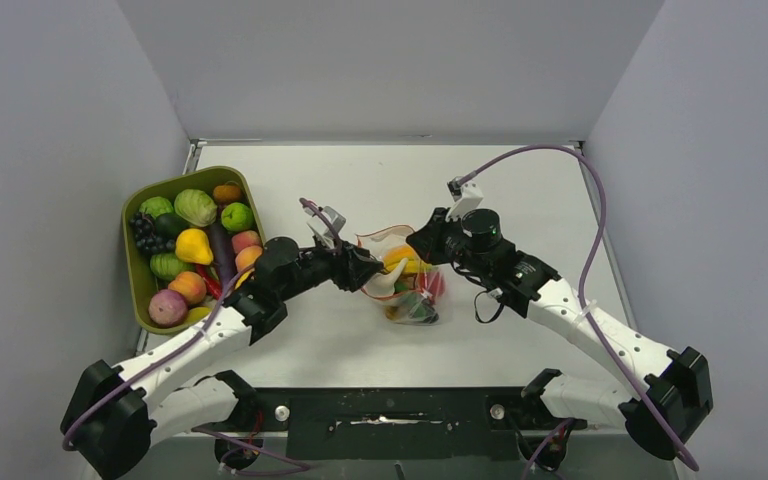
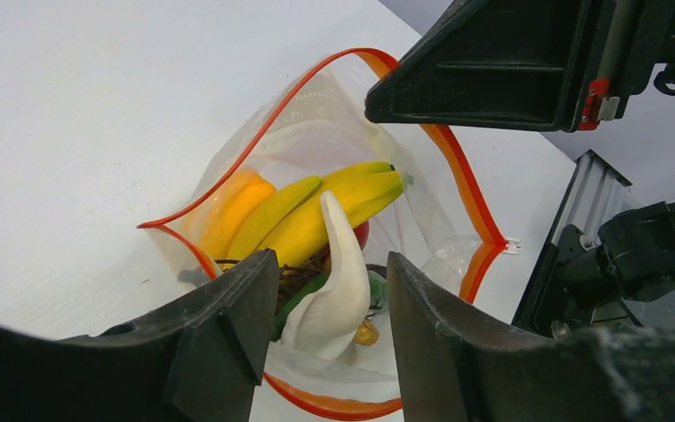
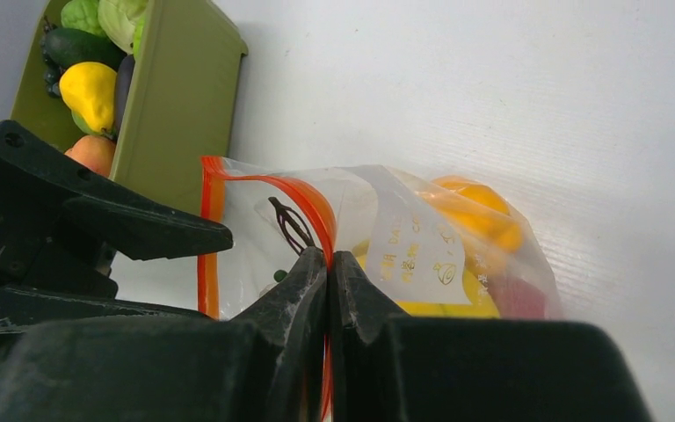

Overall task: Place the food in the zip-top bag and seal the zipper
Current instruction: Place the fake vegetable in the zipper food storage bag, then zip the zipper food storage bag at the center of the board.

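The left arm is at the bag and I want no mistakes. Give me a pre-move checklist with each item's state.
1. zip-top bag mouth open: ok, its zipper makes a wide loop.
2. right gripper clamped on the bag's rim: ok, jaws shut on it.
3. white piece inside the bag: ok, lying with the bananas.
4. White piece let go: ok.
5. tray emptied of food: not ok, many pieces lie in it.
6. Zipper sealed: not ok.

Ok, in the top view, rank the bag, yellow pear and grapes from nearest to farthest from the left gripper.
1. bag, right beside the left gripper, on its right.
2. yellow pear, in the middle of the tray.
3. grapes, by the tray's left wall.
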`<state>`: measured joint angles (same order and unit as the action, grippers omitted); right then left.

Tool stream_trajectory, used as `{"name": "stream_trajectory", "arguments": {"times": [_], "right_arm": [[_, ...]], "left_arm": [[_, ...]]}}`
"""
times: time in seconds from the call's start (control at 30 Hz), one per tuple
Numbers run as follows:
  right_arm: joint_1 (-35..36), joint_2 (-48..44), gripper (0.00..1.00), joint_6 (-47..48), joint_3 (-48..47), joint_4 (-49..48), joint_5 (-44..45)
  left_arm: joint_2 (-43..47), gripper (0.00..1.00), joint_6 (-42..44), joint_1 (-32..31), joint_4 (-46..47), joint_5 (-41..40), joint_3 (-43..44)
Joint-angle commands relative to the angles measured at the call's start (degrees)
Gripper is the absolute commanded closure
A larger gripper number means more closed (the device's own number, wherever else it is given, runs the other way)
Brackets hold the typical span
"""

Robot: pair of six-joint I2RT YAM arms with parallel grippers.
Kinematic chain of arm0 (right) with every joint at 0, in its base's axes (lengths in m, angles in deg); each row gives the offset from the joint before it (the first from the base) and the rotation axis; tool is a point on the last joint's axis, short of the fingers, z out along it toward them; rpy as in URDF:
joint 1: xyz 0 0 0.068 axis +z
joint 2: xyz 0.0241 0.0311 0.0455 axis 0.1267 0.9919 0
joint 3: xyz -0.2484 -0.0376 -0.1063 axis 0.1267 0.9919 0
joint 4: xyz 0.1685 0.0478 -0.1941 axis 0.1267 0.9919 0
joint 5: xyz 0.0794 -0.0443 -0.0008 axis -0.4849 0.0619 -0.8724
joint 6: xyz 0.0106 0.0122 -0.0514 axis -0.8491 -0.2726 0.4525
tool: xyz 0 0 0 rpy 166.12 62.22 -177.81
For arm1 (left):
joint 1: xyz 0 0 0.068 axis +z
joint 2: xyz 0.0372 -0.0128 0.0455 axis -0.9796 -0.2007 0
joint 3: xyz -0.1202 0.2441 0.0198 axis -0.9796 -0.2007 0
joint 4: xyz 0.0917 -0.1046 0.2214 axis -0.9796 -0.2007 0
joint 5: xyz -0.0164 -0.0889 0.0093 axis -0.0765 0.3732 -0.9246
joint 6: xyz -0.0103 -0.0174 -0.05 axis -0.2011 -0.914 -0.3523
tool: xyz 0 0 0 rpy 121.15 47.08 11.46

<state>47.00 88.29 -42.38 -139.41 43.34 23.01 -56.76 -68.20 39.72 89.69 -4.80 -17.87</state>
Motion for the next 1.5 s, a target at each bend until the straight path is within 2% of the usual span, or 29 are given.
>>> {"name": "stream_trajectory", "arguments": {"times": [0.0,0.1,0.2,0.43,0.63,0.87,1.27,1.33,1.37,1.47], "right_arm": [[-0.3,0.5,1.0,2.8,-3.6,-2.0,-1.3],[-0.4,0.9,1.0,4.9,-3.9,-2.5,-3.9],[-0.4,1.2,1.0,7.6,-4.4,-2.3,-6.6],[-0.4,1.5,1.0,10.4,-5.2,-2.0,-11.6],[-0.3,3.7,1.0,12.9,-7.3,-1.3,-19.3],[0.0,5.3,1.0,13.3,-8.0,-0.7,-21.1],[2.5,8.3,1.0,16.7,-10.7,1.1,-22.8],[3.3,8.4,1.0,17.5,-11.0,1.3,-22.7],[3.8,8.4,1.0,17.8,-11.1,1.4,-22.6],[5.1,8.3,0.99,18.9,-11.3,2.2,-21.3]], "left_arm": [[4.4,0.52,6.2,-0.2,-5.8,-3.7,6.1],[6.2,0.52,16.5,-0.2,-13.0,-1.7,8.4],[8.6,0.54,31.9,-0.4,-20.2,3.8,8.7],[10.8,0.55,41.6,-0.4,-23.8,-3.6,8.6],[7.4,0.56,44.7,-0.4,-27.9,-6.6,11.4],[6.8,0.57,45.6,-0.3,-25.9,-8.5,10.7],[3.8,0.5,50.8,-0.3,-25.3,-12.5,10.5],[4.0,0.52,51.6,-0.2,-25.1,-11.0,10.1],[4.1,0.57,51.5,-0.2,-25.0,-10.3,9.9],[4.5,0.83,51.0,-0.2,-25.4,-9.8,9.9]]}}
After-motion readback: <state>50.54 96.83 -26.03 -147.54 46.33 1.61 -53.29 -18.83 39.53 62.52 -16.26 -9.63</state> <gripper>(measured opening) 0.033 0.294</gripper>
